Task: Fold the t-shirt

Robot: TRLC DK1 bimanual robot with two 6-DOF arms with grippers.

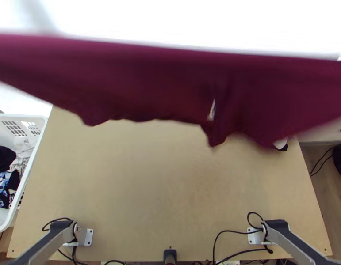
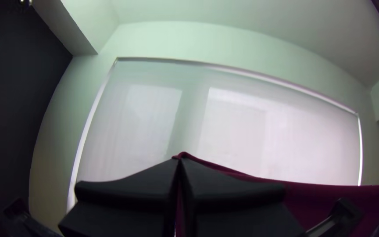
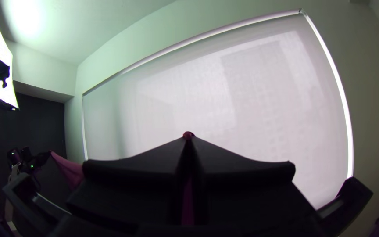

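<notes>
Left fingers (image 2: 132, 188) and right fingers (image 3: 242, 173) are closed tight, each pinching the t-shirt (image 1: 148, 84), stretched aloft toward 12 o'clock of the bench (image 1: 139, 190); grasping looks done, laying-down and folding remain.

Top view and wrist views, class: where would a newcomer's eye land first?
Probably on the dark red t-shirt, stretched wide across the top view's upper part, above the wooden table. In the wrist views, on the left gripper and right gripper, fingers shut on the t-shirt, against a big pale blind.
</notes>
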